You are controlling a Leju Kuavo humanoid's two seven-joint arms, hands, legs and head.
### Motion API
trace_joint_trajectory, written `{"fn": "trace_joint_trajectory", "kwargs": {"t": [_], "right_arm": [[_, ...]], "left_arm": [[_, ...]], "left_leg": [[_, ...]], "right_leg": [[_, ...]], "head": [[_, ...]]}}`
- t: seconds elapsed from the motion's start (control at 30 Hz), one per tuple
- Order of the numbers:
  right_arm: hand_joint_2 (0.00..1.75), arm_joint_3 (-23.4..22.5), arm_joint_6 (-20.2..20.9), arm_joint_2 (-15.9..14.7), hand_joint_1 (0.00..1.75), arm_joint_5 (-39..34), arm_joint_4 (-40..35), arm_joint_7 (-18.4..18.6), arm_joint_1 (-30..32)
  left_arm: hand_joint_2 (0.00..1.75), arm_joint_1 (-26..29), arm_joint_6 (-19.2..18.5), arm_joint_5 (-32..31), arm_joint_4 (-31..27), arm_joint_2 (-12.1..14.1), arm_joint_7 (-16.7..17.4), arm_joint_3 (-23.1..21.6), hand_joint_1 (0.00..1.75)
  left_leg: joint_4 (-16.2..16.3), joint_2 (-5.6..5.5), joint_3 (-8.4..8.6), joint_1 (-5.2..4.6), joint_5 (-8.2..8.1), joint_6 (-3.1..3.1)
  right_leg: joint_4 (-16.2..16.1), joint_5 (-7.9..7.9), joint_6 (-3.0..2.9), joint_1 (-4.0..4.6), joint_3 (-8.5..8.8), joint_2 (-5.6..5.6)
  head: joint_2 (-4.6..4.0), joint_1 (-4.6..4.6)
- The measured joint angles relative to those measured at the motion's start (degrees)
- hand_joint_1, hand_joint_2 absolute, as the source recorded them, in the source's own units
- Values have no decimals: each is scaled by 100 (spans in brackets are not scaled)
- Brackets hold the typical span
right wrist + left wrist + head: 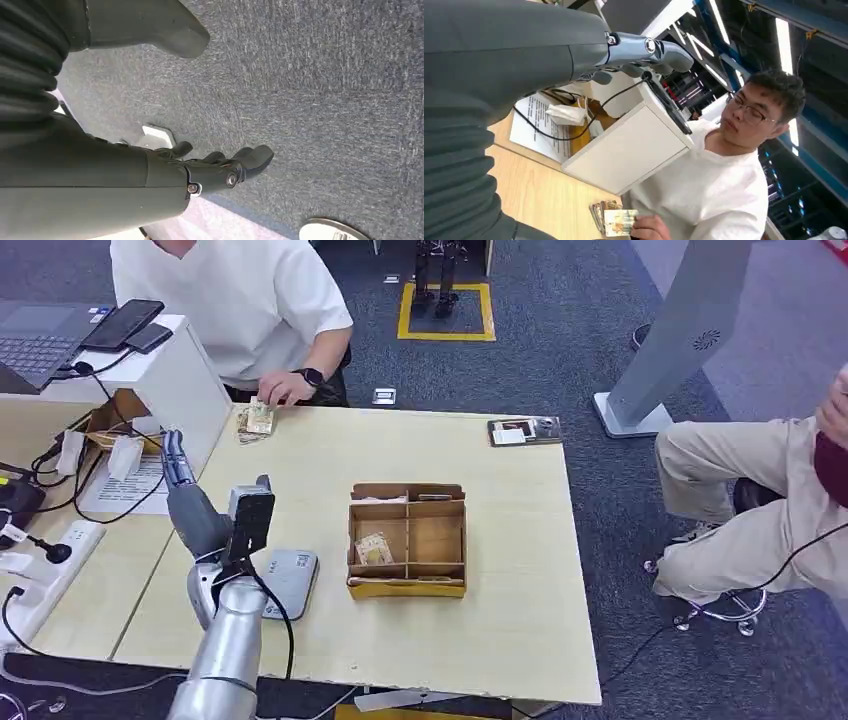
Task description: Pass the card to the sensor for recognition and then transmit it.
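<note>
Apparently nothing is getting done yet: the left hand [180,472] is hovering empty, fingers extended, above the table's left edge beyond the grey sensor [290,580]; the cards [256,421] are lying at the far edge under a person's hand [283,388], while the right hand [220,167] is hanging wide open, gripping nothing

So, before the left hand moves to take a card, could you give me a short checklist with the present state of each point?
1. Left hand free: ok, raised above the table, fingers extended, holding nothing.
2. Right hand free: ok, hanging over the carpet, holding nothing.
3. Card stack reachable: not ok, the person's hand rests at it on the table's far edge.
4. Sensor unobstructed: ok, the grey pad lies flat beside the left arm.
5. Wooden box holds a card: ok, in the left compartment.
</note>
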Motion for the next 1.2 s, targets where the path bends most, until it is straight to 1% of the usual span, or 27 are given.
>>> {"fn": "trace_joint_trajectory", "kwargs": {"t": [0.07, 0.1, 0.17, 0.23, 0.33, 0.4, 0.43, 0.57, 0.7, 0.83, 0.93, 1.07, 1.17, 1.2], "right_arm": [[175, -13, 0, -4, 0, -48, 0, -7, 22], [175, -31, -2, -11, 0, -68, 0, -11, 27], [175, -61, 0, -22, 0, -87, 0, -17, 40], [175, -105, 0, -37, 0, -120, 0, -17, 49], [175, -133, 0, -57, 0, -171, 0, -33, 60], [175, -144, 0, -79, 0, -192, 0, -52, 65], [175, -153, 0, -85, 0, -199, 0, -68, 71], [175, -208, 0, -111, 0, -216, 0, -85, 86], [175, -271, 0, -120, 0, -245, 0, -120, 104], [175, -291, 0, -136, 0, -291, 0, -120, 117], [175, -297, 0, -142, 0, -297, 0, -120, 117], [175, -321, 0, -142, 0, -299, 0, -120, 117], [175, -326, 0, -142, 0, -291, 0, -120, 116], [175, -326, 0, -142, 0, -288, 0, -120, 115]], "left_arm": [[175, 202, -2, 219, -245, 0, -44, -185, 0], [175, 331, -2, 403, -396, 4, -127, -270, 0], [175, 623, -2, 791, -781, 22, -361, -518, 0], [175, 879, -2, 1305, -1163, 76, -673, -737, 0], [175, 1223, -57, 1749, -1587, 151, -883, -1020, 0], [175, 1451, -307, 2239, -1869, 190, -935, -1265, 0], [175, 1527, -371, 2362, -1975, 210, -940, -1371, 0], [175, 1783, -450, 2520, -2290, 249, -981, -1647, 0], [175, 2027, -612, 2841, -2550, 284, -1049, -1920, 0], [175, 2232, -601, 2837, -2832, 328, -1058, -2263, 0], [175, 2318, -583, 2653, -2998, 409, -1056, -2547, 0], [175, 2408, -361, 2156, -3053, 507, -1058, -2914, 0], [175, 2418, -113, 1452, -3022, 562, -1058, -3157, 0], [175, 2418, -92, 1341, -3013, 571, -1058, -3238, 0]], "left_leg": [[0, 1, -2, 0, 0, 0], [0, 1, -1, 0, 0, 0], [0, 2, -4, 1, -1, 1], [0, 1, -4, 0, -3, 0], [0, -2, -5, 0, -3, 1], [0, -1, -5, 0, -3, 1], [0, -1, -6, 0, -3, 1], [0, 0, -5, 0, -3, 1], [0, 0, -4, 0, -3, 1], [0, -1, -6, 0, -3, 1], [0, -1, -6, 0, -4, 1], [0, -1, -6, 0, -4, 1], [0, -1, -6, 0, -4, 1], [0, -1, -6, 0, -3, 1]], "right_leg": [[0, 0, 0, 0, 0, 0], [0, 0, 0, 0, 0, 0], [0, 0, 0, 1, -1, 1], [0, -1, 0, 0, -3, 0], [0, -3, 1, 0, -3, -2], [-1, -3, 1, 0, -3, -1], [-1, -3, 1, 0, -3, -2], [-1, -3, 1, 0, -3, -1], [-1, -3, 1, 0, -3, -1], [-1, -3, 1, 0, -5, -2], [-1, -3, 0, 0, -5, -2], [-1, -3, 1, 0, -5, -2], [-1, -3, 1, 0, -5, -2], [-1, -3, 1, 0, -5, -2]], "head": [[0, 0], [0, 0], [0, 0], [2, 0], [0, 0], [0, 0], [0, 0], [2, 0], [0, -2], [0, 0], [2, 0], [2, 0], [0, 0], [2, 0]]}}
